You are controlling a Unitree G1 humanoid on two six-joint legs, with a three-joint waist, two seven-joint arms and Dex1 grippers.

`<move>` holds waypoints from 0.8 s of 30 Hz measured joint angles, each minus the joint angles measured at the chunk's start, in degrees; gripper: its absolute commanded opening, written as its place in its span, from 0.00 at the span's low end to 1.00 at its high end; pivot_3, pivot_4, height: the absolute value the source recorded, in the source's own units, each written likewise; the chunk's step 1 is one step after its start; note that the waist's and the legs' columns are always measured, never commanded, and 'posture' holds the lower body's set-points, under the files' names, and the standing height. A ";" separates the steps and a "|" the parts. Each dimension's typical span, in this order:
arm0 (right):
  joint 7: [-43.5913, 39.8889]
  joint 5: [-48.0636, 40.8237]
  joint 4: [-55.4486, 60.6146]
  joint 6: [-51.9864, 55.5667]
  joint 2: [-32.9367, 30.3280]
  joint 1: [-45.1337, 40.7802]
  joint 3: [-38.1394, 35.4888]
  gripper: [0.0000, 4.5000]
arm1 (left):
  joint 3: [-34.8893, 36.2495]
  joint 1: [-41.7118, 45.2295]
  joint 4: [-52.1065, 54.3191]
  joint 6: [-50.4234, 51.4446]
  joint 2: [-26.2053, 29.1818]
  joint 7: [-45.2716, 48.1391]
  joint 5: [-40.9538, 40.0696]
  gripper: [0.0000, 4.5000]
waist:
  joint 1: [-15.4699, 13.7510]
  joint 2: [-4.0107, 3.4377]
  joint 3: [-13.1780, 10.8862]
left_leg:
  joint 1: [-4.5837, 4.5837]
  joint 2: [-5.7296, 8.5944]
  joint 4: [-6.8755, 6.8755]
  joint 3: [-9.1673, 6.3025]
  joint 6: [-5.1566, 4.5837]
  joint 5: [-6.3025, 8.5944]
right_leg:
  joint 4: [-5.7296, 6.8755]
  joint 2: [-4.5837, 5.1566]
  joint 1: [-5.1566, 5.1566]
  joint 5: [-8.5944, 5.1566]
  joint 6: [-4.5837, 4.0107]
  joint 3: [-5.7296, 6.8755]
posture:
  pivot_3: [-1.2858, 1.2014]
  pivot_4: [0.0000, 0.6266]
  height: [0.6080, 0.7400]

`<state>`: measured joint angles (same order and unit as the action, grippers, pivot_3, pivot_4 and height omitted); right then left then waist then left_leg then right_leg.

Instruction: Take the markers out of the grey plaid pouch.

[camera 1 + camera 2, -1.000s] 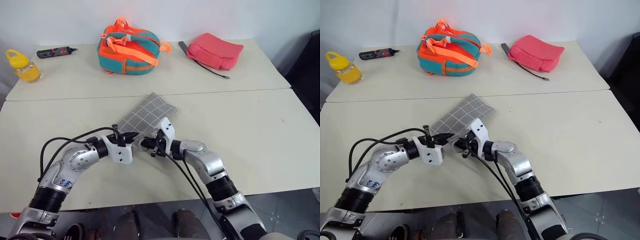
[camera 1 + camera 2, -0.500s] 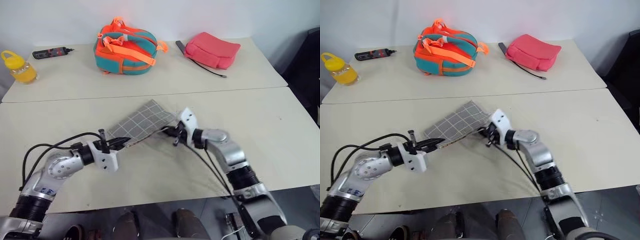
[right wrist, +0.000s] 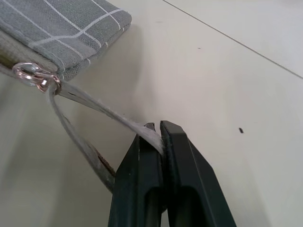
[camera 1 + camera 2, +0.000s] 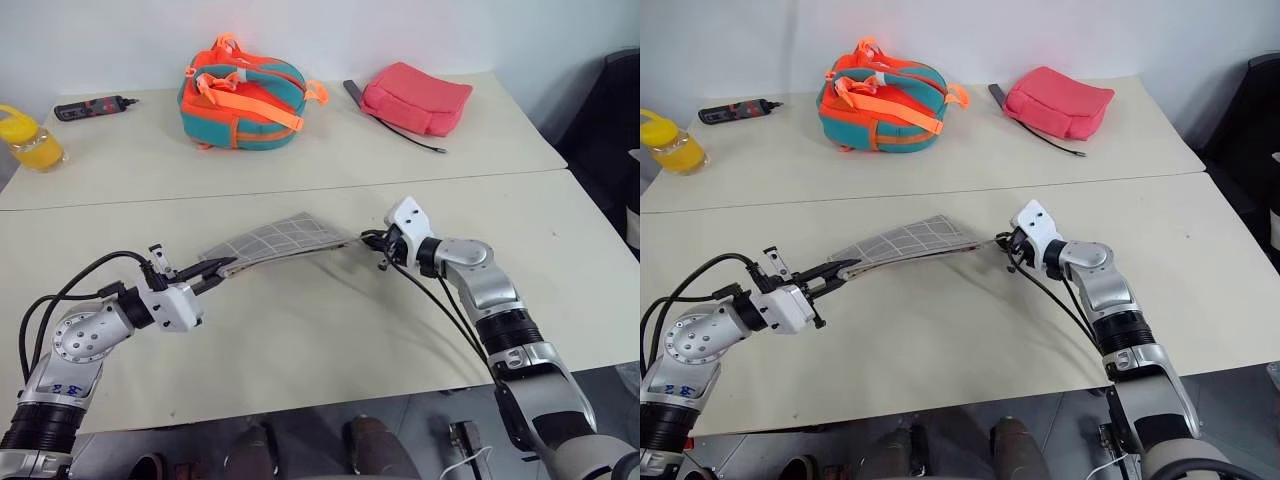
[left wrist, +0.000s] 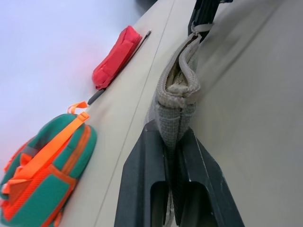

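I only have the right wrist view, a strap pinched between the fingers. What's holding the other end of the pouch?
Observer: The left hand is shut on the grey plaid pouch's end.
Operator: Is the pouch lying flat?
Observer: No, it hangs stretched between both hands, above the table.
Operator: Any markers out?
Observer: None on the table; the left wrist view shows its zipper edge parted, contents unclear.

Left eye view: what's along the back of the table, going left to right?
Yellow bottle → black-and-red tool → backpack → pink pouch.
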<state>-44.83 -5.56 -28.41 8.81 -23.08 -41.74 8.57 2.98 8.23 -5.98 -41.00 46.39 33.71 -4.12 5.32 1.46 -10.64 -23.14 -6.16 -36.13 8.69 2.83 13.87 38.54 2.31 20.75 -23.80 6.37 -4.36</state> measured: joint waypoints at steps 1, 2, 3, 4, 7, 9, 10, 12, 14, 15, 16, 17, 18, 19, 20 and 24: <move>0.00 0.05 -0.21 -0.05 -0.01 0.00 -0.01 0.01 | 0.00 -0.01 0.00 0.01 -0.21 0.32 -0.05 0.00 | 0.00 0.00 0.00 | 0.00 0.00 0.00 0.00 0.00 0.00 | 0.00 0.00 0.00 0.00 0.00 0.00 | 0.52 0.24 1.00; 0.00 0.12 -0.34 -0.09 -0.04 0.00 -0.04 0.01 | 0.00 -0.02 -0.01 0.05 -0.53 0.75 -0.13 0.00 | -0.01 0.00 0.00 | 0.00 0.00 -0.01 0.01 0.00 0.00 | 0.00 0.00 0.00 0.00 0.00 -0.01 | 0.52 0.24 1.00; -0.06 0.15 -0.36 -0.08 -0.09 0.00 -0.06 0.01 | 0.00 -0.02 -0.02 0.13 -0.71 1.04 -0.19 0.00 | -0.01 0.00 0.00 | 0.00 0.00 -0.02 0.01 0.00 0.00 | 0.01 0.00 0.00 0.00 0.00 -0.01 | 0.52 0.24 1.00; -0.49 -0.01 -0.33 0.06 -0.15 0.02 -0.20 0.01 | 0.00 -0.02 -0.08 0.34 -0.95 1.32 -0.40 0.00 | -0.02 0.00 0.00 | 0.00 0.00 -0.02 0.01 0.00 0.00 | 0.01 0.00 -0.01 0.00 0.00 -0.01 | 0.52 0.24 1.00; -3.13 -2.43 1.98 2.96 -0.24 1.08 -1.37 0.16 | 0.01 -0.02 -0.13 1.26 -2.13 1.83 -1.13 0.00 | -0.10 0.00 0.00 | 0.00 0.00 -0.01 0.00 0.00 0.00 | 0.02 0.00 -0.01 0.00 0.00 -0.01 | 0.52 0.24 1.00; -4.70 -3.14 4.52 4.09 -0.30 1.90 -1.41 0.30 | -0.04 0.00 -0.07 2.23 -3.50 2.11 -1.44 0.00 | -0.13 0.00 0.00 | 0.00 0.00 -0.02 0.00 0.00 0.00 | 0.02 0.00 -0.01 0.00 0.00 -0.01 | 0.52 0.24 1.00; -5.49 -3.57 6.06 4.75 -0.52 2.21 -1.41 0.38 | -0.13 0.01 -0.05 2.87 -4.14 2.25 -1.73 0.00 | -0.15 0.00 0.00 | 0.00 0.00 -0.03 0.00 0.00 0.00 | 0.02 -0.01 -0.01 0.00 0.00 0.00 | 0.52 0.24 1.00; -7.12 -4.13 8.50 5.97 -1.90 2.36 -1.40 0.45 | -0.14 0.09 0.10 3.68 -4.84 2.84 -2.42 0.00 | -0.31 0.00 0.00 | 0.00 0.00 -0.04 -0.01 0.00 0.00 | 0.02 0.00 -0.01 0.00 0.00 -0.01 | 0.52 0.24 1.00; -9.10 -4.66 10.94 7.10 -4.81 2.31 -1.79 0.45 | -0.15 0.09 0.55 4.66 -5.21 3.61 -2.94 0.00 | -0.44 -0.01 -0.01 | 0.00 0.01 -0.06 -0.01 -0.01 0.01 | -0.01 0.00 -0.04 0.00 0.01 -0.01 | 0.52 0.24 1.00; -9.82 -4.78 11.83 7.60 -6.14 2.24 -2.16 0.45 | -0.13 0.08 0.56 4.92 -5.22 3.96 -3.36 0.00 | -0.47 -0.01 -0.01 | 0.00 0.01 -0.07 0.00 -0.02 0.01 | -0.01 0.01 -0.04 0.00 0.01 0.00 | 0.52 0.24 1.00; -10.31 -4.77 12.37 7.71 -7.34 2.15 -2.38 0.45 | -0.10 0.08 0.57 5.15 -5.23 4.23 -3.60 0.00 | -0.50 -0.01 -0.01 | 0.00 0.01 -0.07 0.00 -0.02 0.02 | -0.02 0.01 -0.04 0.00 0.00 -0.01 | 0.52 0.24 1.00; -10.97 -4.75 12.67 7.71 -8.78 1.92 -2.59 0.45 | -0.02 0.07 0.57 5.37 -5.23 4.69 -3.82 0.00 | -0.51 -0.01 -0.01 | 0.00 0.02 -0.07 0.00 -0.02 0.02 | -0.03 0.01 -0.05 0.00 0.00 -0.01 | 0.52 0.24 1.00; -11.44 -4.67 12.75 7.67 -9.99 1.57 -2.65 0.45 | 0.01 0.08 0.57 5.42 -5.23 5.04 -3.93 0.00 | -0.50 -0.01 -0.01 | 0.00 0.02 -0.08 0.02 -0.02 0.02 | -0.04 0.00 -0.05 0.00 0.00 -0.01 | 0.52 0.24 1.00; -11.78 -4.63 12.76 7.60 -11.02 1.28 -2.82 0.45 | 0.06 0.08 0.57 5.45 -5.23 5.37 -3.97 0.00 | -0.50 -0.01 -0.01 | 0.00 0.02 -0.08 0.05 -0.02 0.02 | -0.04 0.00 -0.05 0.00 0.00 -0.02 | 0.52 0.24 1.00; -12.04 -4.68 12.76 7.60 -11.86 0.85 -3.04 0.45 | 0.20 0.08 0.56 5.50 -5.23 5.64 -4.03 0.00 | -0.50 -0.01 -0.01 | 0.00 0.01 -0.08 0.06 -0.02 0.02 | -0.04 0.00 -0.05 0.00 0.00 -0.03 | 0.52 0.24 1.00; -12.87 -7.26 16.46 9.04 -11.15 -0.13 -5.09 0.24 | 0.38 0.78 0.50 5.93 -5.43 6.38 -4.79 0.00 | -0.17 -0.01 -0.01 | 0.05 -0.07 -0.04 -0.01 0.01 0.03 | -0.02 -0.11 0.00 0.00 0.00 -0.21 | 0.52 0.24 1.00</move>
<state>-57.70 -12.82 -11.95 17.85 -34.23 -41.87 3.48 3.36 9.01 -5.48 -35.07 40.97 40.09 -8.91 5.15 1.45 -10.65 -23.09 -6.24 -36.17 8.69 2.84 13.90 38.52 2.20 20.75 -23.80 6.37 -4.57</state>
